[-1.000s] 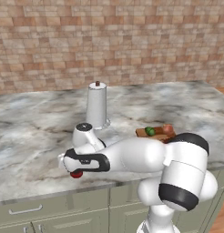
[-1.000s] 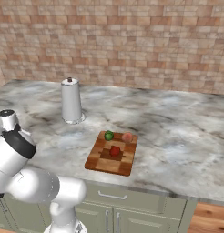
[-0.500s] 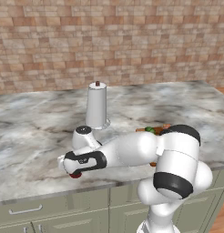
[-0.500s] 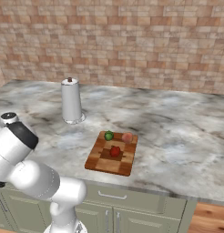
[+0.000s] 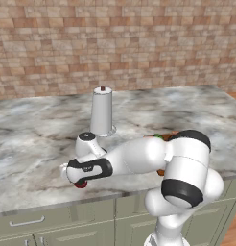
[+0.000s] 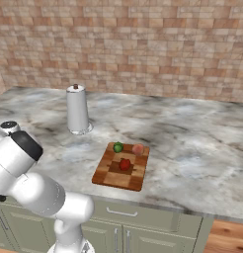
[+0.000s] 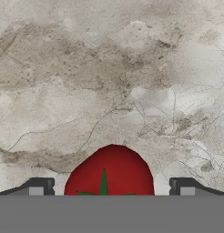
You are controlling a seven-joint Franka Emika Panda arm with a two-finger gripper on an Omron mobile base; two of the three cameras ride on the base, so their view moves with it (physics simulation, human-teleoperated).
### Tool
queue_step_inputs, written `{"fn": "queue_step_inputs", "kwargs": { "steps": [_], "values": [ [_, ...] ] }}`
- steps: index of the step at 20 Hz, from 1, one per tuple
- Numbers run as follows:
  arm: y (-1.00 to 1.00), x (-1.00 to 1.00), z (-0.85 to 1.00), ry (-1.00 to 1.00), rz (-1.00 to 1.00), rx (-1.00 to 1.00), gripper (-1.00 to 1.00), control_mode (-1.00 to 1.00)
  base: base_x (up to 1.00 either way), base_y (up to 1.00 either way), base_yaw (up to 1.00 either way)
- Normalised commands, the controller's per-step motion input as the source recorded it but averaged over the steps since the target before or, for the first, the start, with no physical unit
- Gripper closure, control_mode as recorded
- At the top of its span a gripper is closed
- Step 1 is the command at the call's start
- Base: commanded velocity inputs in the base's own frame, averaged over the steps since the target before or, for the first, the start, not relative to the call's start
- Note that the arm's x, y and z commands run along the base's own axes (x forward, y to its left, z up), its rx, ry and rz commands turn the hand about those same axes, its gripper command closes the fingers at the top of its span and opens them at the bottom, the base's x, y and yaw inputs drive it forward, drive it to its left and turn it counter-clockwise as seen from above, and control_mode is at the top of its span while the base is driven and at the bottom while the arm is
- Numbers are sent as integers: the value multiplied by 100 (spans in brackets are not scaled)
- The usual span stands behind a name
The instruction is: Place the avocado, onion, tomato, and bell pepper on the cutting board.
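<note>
The tomato lies on the marble counter near its front edge, a deep red ball with a green star at its stem, also seen as a red spot under my hand. My gripper is open, one finger on each side of the tomato with a gap to each. The checkered cutting board lies to the right. On it rest the green avocado, the pale pink onion and the bright red bell pepper.
A white paper towel roll stands upright on its holder behind my arm, also seen left of the board. The counter's front edge runs just below the tomato. A brick wall closes the back.
My hand has sunk a little over the tomato, and the arm's elbow has risen slightly. The things on the board have not moved.
</note>
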Motion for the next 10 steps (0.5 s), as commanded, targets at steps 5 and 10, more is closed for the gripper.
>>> {"fn": "queue_step_inputs", "kwargs": {
  "steps": [5, 10],
  "values": [
    [0, 0, 0, 0, 0, 0, 100, -100, 0, 0, 0],
    [0, 0, 0, 0, 0, 0, 100, -100, 0, 0, 0]
  ]
}}
